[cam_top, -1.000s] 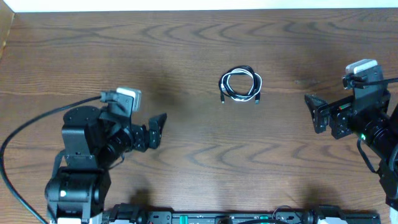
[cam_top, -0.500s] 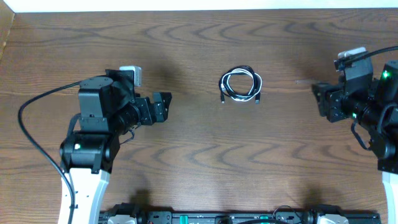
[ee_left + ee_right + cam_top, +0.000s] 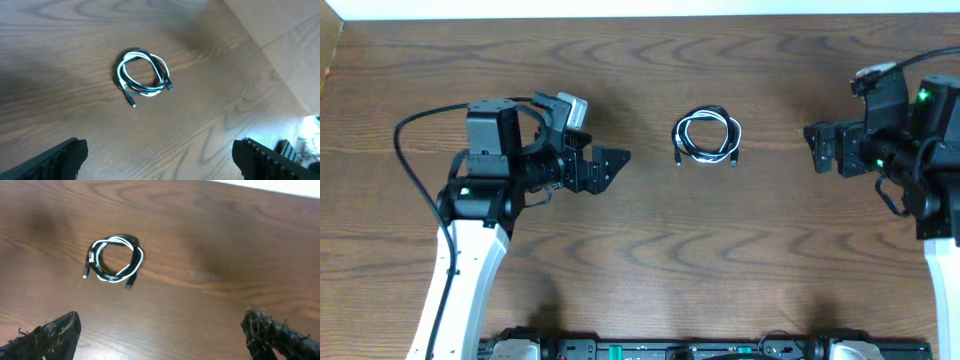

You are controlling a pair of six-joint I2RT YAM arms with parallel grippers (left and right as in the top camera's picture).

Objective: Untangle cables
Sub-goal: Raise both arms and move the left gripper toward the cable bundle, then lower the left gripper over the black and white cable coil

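The cables are a thin black cord and a thin white cord looped into one small coil, lying flat on the brown wooden table above its middle, with small plug ends hanging off the lower side. My left gripper is open to the left of the coil, pointing at it, with a gap of bare wood between. My right gripper is open to the right of the coil, also apart from it. The left wrist view has the cables ahead of the open left gripper. In the right wrist view the cables lie ahead of the open right gripper.
A thick black cable loops out from the left arm. The table's far edge runs along the top. The arms' base rail lies along the near edge. In the left wrist view the table's edge shows at right.
My left arm has swung up and to the right, bringing its gripper closer to the coil. My right gripper has shifted up and left toward it. The cables have not moved.
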